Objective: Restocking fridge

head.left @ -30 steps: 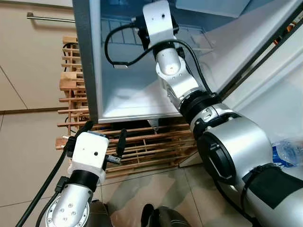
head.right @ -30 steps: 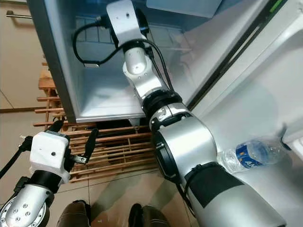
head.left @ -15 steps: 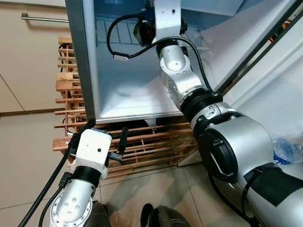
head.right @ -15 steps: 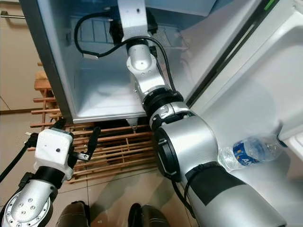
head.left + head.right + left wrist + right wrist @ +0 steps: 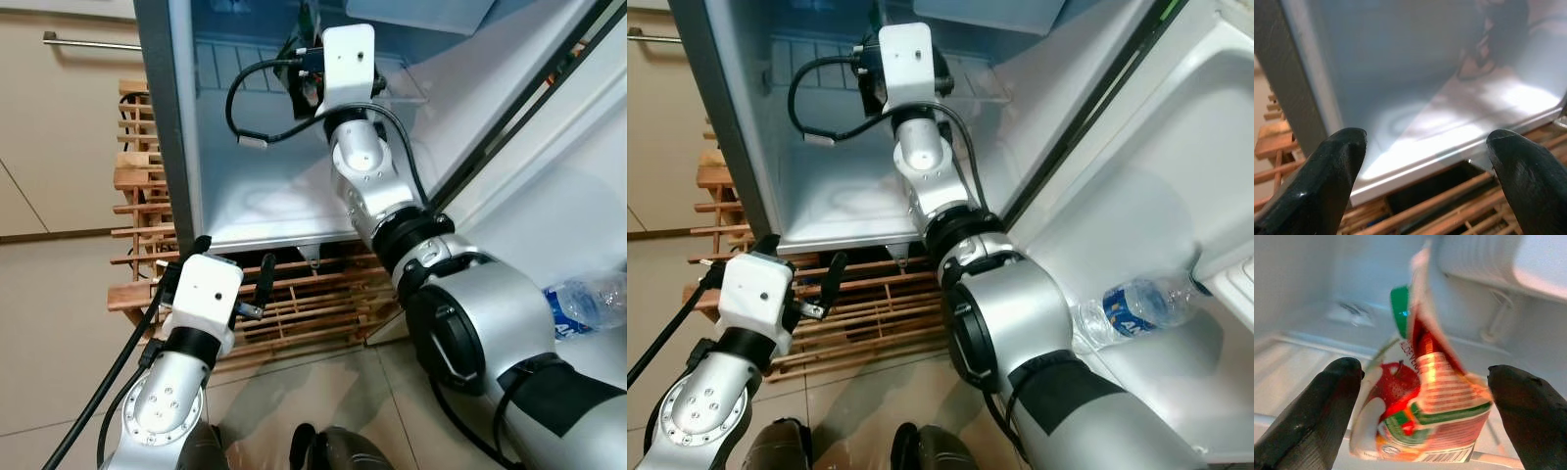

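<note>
The left gripper has its two black fingers spread wide apart, empty. Between them lies the fridge with its pale floor and grey side wall. Below its front edge run wooden slats.

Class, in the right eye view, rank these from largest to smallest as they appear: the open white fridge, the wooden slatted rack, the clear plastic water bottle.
1. Open white fridge.
2. Wooden slatted rack, partly hidden by the fridge.
3. Clear plastic water bottle, clearly smallest.

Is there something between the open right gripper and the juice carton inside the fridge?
Nothing visible: the juice carton stands directly between the spread fingers of the right gripper, on the fridge shelf.
</note>
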Tool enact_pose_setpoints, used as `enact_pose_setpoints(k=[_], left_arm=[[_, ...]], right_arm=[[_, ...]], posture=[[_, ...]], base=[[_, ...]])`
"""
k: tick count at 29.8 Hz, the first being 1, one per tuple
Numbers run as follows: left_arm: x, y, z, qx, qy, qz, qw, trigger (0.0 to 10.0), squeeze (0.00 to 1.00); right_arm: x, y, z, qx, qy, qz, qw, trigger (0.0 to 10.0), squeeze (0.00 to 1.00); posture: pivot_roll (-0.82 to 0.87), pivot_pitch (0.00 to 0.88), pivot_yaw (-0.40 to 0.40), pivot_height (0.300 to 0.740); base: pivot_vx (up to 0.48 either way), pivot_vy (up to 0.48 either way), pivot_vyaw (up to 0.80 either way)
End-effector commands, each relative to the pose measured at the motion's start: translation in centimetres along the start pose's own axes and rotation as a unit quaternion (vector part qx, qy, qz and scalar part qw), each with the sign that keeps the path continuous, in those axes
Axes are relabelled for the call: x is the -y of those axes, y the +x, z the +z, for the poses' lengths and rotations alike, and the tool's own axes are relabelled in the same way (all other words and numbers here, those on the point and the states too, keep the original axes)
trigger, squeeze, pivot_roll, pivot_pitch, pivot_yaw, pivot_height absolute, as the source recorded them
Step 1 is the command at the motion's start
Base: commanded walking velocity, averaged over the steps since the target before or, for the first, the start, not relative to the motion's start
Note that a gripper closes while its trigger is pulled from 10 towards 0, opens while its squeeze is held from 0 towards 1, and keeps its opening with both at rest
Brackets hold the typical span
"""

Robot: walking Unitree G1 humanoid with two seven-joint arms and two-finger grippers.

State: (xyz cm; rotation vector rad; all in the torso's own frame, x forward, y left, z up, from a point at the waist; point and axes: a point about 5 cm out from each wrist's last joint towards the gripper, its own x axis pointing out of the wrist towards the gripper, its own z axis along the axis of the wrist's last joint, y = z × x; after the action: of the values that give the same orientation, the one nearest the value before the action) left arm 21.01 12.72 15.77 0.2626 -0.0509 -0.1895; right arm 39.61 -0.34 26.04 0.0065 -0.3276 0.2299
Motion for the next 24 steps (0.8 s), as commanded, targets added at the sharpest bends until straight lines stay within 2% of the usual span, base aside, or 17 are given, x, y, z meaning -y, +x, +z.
enact_pose_setpoints(k=[1,4,7,12,15,18,20,21,24], left_arm=[[0.7,0.1,0.0,0.004,-0.007,-0.014,1.0,10.0,0.0],[0.6,0.3,0.0,0.006,-0.006,-0.012,1.0,10.0,0.0],[0.6,0.4,0.1,0.01,-0.007,-0.011,1.0,10.0,0.0],[0.6,0.5,0.0,0.012,-0.009,-0.009,1.0,10.0,0.0],[0.6,0.5,0.1,0.014,-0.01,-0.007,1.0,10.0,0.0],[0.5,0.4,0.1,0.014,-0.012,-0.003,1.0,10.0,0.0],[0.5,0.5,0.0,0.014,-0.012,-0.003,1.0,10.0,0.0],[0.7,0.6,0.0,0.014,-0.014,-0.005,1.0,10.0,0.0],[0.8,0.7,0.0,0.015,-0.015,-0.007,1.0,10.0,0.0]], right_arm=[[0.4,0.0,0.4,0.018,0.009,-0.003,1.0,10.0,0.0],[0.2,-0.3,0.1,0.027,0.01,0.003,1.0,10.0,0.0],[1.3,-0.9,0.0,0.054,0.006,-0.013,0.998,10.0,0.0],[2.5,-1.7,-0.6,0.065,-0.015,-0.032,0.997,10.0,0.0],[4.0,-2.6,-1.1,0.061,-0.019,-0.058,0.996,10.0,0.0],[4.2,-3.6,-1.6,0.05,-0.018,-0.06,0.997,10.0,0.0],[4.2,-3.7,-1.9,0.041,-0.016,-0.058,0.997,10.0,0.0],[4.4,-3.4,-2.6,0.01,-0.005,-0.062,0.998,10.0,0.0],[4.4,-2.6,-2.3,0.001,-0.012,-0.061,0.998,10.0,0.0]], posture=[[0.28,0.071,-0.217,0.74],[0.27,0.07,-0.214,0.74],[0.27,0.066,-0.216,0.74],[0.26,0.065,-0.218,0.74],[0.26,0.066,-0.225,0.74],[0.25,0.069,-0.221,0.74],[0.25,0.07,-0.221,0.74],[0.24,0.073,-0.218,0.74],[0.24,0.078,-0.217,0.74]], base=[[0.0,0.0,0.0],[0.0,0.0,0.0],[0.0,0.0,0.0],[0.0,0.0,0.0],[0.0,0.0,0.0],[0.0,0.0,0.0],[0.0,0.0,0.0],[0.0,0.0,0.0],[0.0,0.0,0.0]])
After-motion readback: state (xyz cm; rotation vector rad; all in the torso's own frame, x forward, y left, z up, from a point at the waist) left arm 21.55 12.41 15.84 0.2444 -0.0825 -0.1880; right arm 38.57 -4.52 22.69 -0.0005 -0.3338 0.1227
